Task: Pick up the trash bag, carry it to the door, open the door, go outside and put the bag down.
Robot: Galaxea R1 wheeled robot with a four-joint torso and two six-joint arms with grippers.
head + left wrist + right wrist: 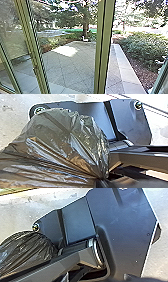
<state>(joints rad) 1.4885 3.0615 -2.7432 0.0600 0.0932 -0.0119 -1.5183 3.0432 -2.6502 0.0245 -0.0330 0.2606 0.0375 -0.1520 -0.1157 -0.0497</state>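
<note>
Glossy, crinkled plastic forms the dark trash bag (62, 139), its pleats pinched tight in the left gripper (102, 181); the right gripper's state cannot be told. Straight olive-green frames (107, 37) stand before diagonally jointed paving (75, 65) and bushy shrubs (142, 46).

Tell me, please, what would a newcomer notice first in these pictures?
Probably the shiny dark trash bag, large and creased in the left wrist view. In the head view, a tall greenish post stands before the paved yard, with a bright sunlit patch to its left.
</note>
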